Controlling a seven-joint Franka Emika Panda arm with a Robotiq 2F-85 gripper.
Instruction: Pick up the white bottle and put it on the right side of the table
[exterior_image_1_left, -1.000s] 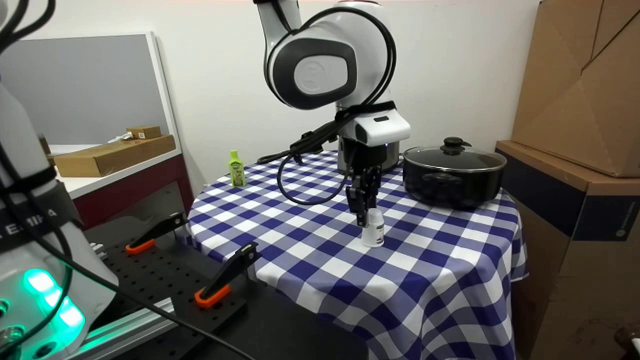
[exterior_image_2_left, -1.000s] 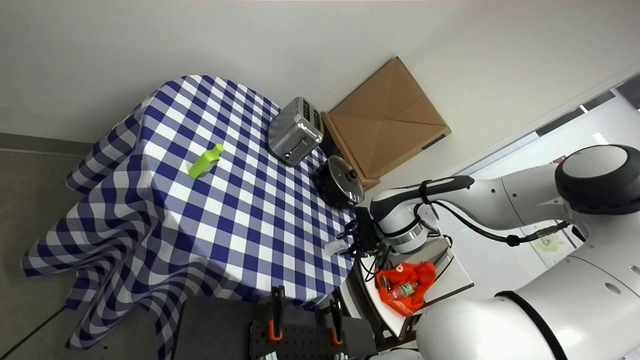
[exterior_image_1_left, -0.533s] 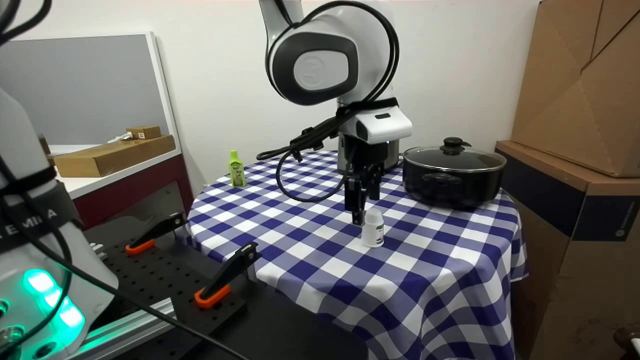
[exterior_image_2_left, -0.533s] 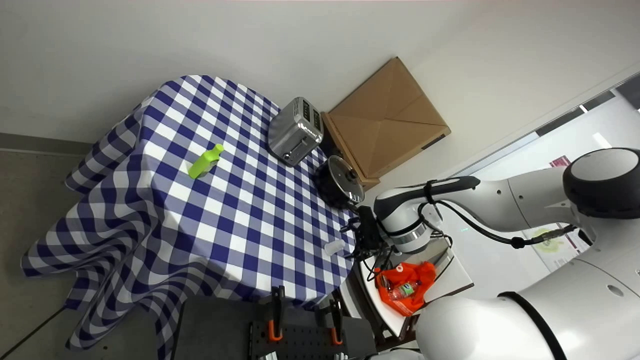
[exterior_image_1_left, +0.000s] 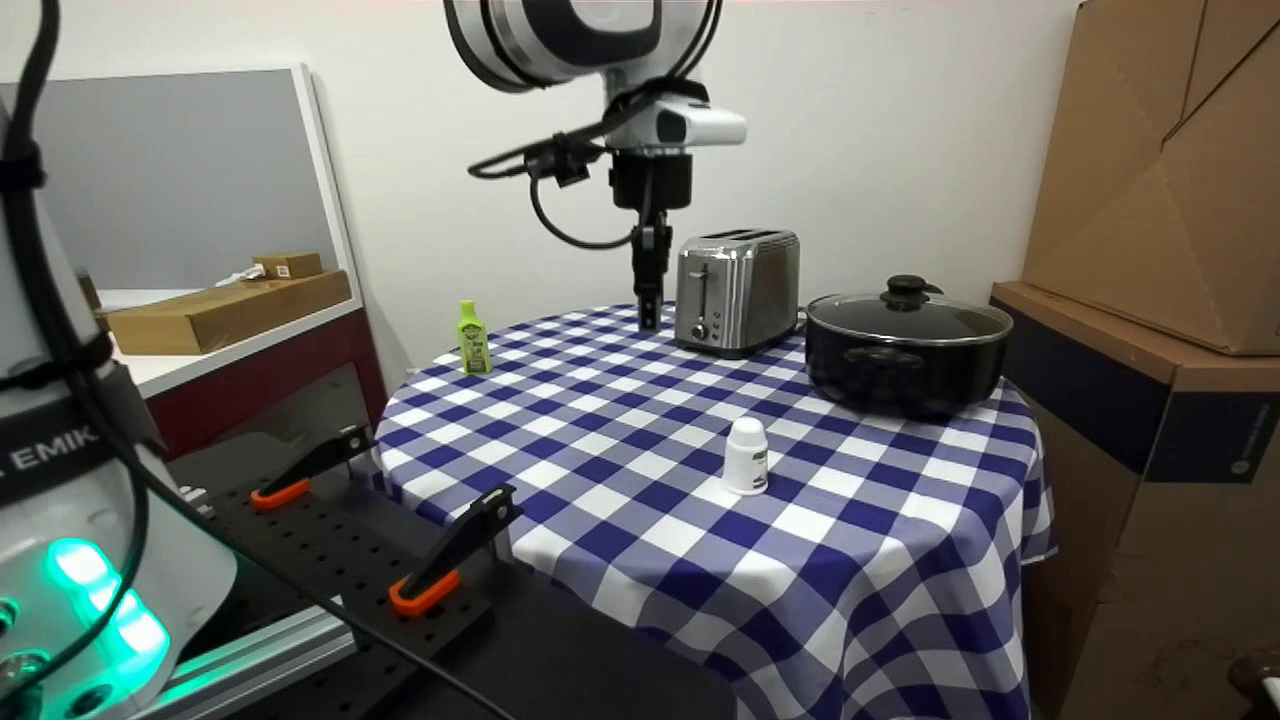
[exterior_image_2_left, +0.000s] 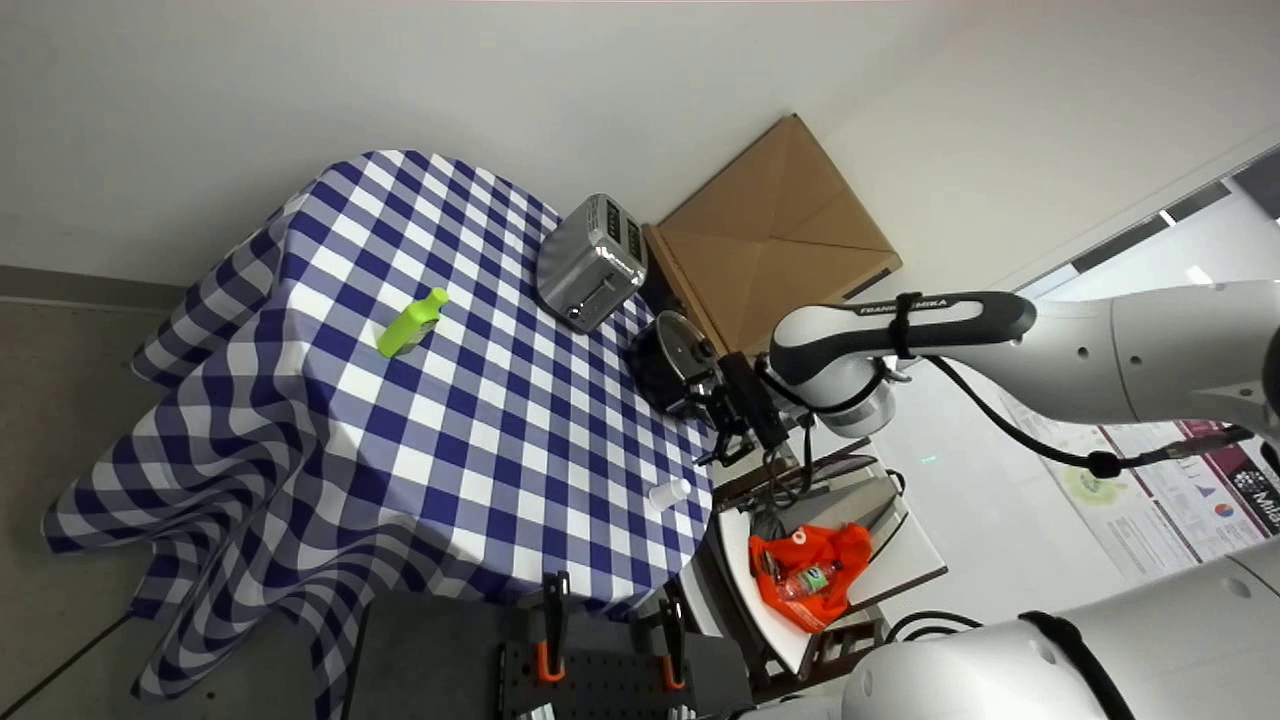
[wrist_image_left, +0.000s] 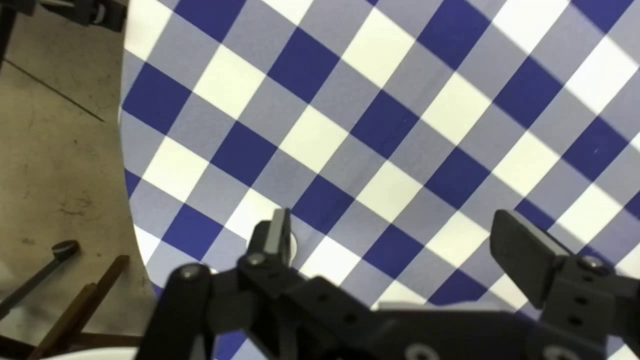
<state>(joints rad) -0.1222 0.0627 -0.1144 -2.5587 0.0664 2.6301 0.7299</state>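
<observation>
The white bottle (exterior_image_1_left: 746, 458) stands upright on the checked table (exterior_image_1_left: 590, 440), on the side where the black pot sits. In another exterior view the same bottle (exterior_image_2_left: 668, 494) is close to the table edge nearest the arm. My gripper (exterior_image_1_left: 649, 322) hangs well above the cloth, apart from the bottle and off to one side of it. In the wrist view the gripper (wrist_image_left: 391, 216) has its fingers spread wide with only tablecloth seen between them. A sliver of the white bottle (wrist_image_left: 293, 248) shows behind one finger; the rest of it is hidden there.
A silver toaster (exterior_image_1_left: 738, 292) and a lidded black pot (exterior_image_1_left: 906, 346) stand toward the back. A green bottle (exterior_image_2_left: 413, 323) is on the far side. Clamps (exterior_image_1_left: 460, 550) rise at the table's near edge. Cardboard boxes (exterior_image_1_left: 1150, 420) stand beside the table.
The gripper opened around the bottle and let it go. It has since lifted and moved away, up and back, while the bottle stays standing where it was.
</observation>
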